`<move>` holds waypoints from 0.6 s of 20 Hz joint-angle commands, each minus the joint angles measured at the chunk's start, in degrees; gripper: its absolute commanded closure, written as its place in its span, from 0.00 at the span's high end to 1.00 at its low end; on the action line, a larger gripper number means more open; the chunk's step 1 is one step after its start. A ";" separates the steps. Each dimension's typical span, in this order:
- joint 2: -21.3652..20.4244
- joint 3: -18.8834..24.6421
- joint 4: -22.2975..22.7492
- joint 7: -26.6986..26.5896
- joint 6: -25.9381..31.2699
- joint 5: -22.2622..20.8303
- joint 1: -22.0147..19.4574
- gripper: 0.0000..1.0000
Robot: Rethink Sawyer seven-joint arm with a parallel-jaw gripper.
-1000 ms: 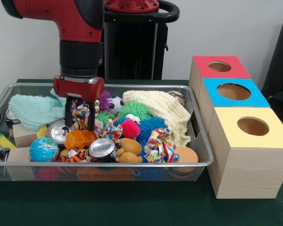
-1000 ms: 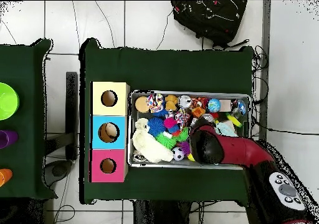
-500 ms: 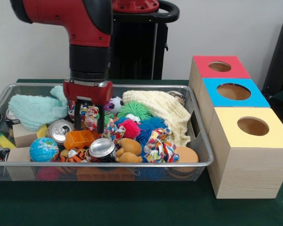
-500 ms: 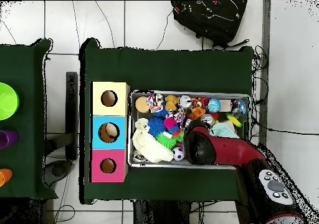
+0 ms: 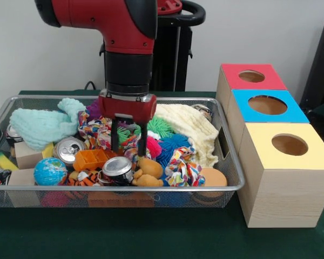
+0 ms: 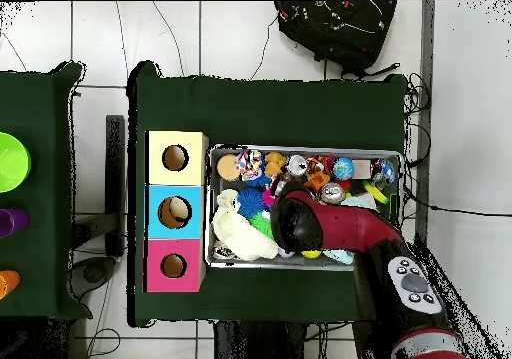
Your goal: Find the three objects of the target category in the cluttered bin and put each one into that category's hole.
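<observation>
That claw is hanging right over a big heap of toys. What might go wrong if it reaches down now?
The open gripper hangs above tightly packed clutter, so its fingers may catch the knotted rope toy along with a spiky ball. It could also nudge the soda can beside them and shift the pile. The wire bin is crowded, so wanted items may stay buried.

The wire bin (image 5: 227,186) sat on the table (image 5: 151,237) with three boxes (image 5: 283,172) in a row just beside it at its 3 o'clock side in the front view, each with a hole (image 5: 289,144) on top. Inside the bin, a towel (image 5: 40,127) lay toward 10 o'clock, a folded cloth (image 5: 191,127) toward 2 o'clock, and a globe ball (image 5: 50,171) toward 8 o'clock beside a can (image 5: 68,150). The gripper (image 5: 128,145) hung over the bin's middle, with a second can (image 5: 117,170) and a plush toy (image 5: 147,172) just at its 6 o'clock.
</observation>
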 commanded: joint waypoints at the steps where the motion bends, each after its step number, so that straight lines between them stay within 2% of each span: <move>1: 7.26 -2.18 -5.14 7.45 -2.48 1.62 2.67 1.00; 5: 9.02 -3.50 -5.67 9.51 -4.34 3.17 5.16 1.00; 7: 7.98 -4.01 -4.65 10.02 -3.80 4.00 6.00 1.00; 12: 3.94 -3.42 1.27 7.95 -3.28 2.76 3.48 1.00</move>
